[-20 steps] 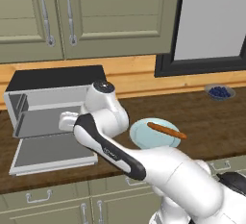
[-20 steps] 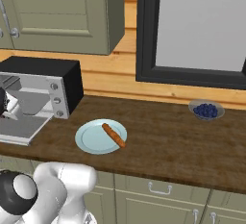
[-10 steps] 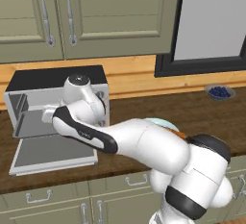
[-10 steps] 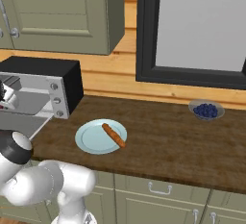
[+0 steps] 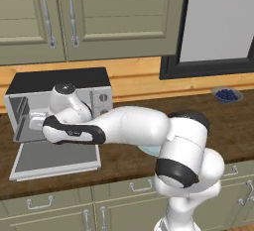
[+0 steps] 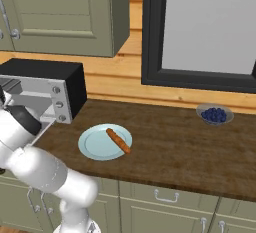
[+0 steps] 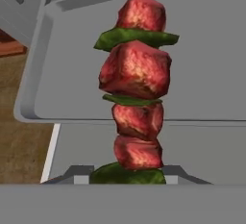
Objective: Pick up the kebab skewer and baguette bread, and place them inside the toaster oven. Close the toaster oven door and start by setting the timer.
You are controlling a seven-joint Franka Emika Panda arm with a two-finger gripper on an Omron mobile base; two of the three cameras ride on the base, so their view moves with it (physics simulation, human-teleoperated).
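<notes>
The kebab skewer [image 7: 137, 74], red meat chunks with green slices between them, stands up between my fingertips, and my gripper [image 7: 127, 175] is shut on its lower end. Behind it lies the grey tray inside the toaster oven [image 5: 59, 81]. In the left base view my gripper [image 5: 35, 122] reaches into the oven's open mouth. The toaster oven door [image 5: 54, 158] lies folded down flat on the counter. The baguette bread [image 6: 118, 140] rests on a pale blue plate [image 6: 95, 147] to the right of the toaster oven [image 6: 45, 72].
A small bowl of blueberries [image 6: 215, 114] sits at the back right of the wooden counter, under a dark-framed window. Green wall cabinets hang above the oven. The oven's knob panel [image 5: 102, 103] faces forward beside my arm.
My arm has swung left and stretched out, carrying the hand with the skewer from in front of the oven's right side to its open mouth. The baguette and plate have not moved.
</notes>
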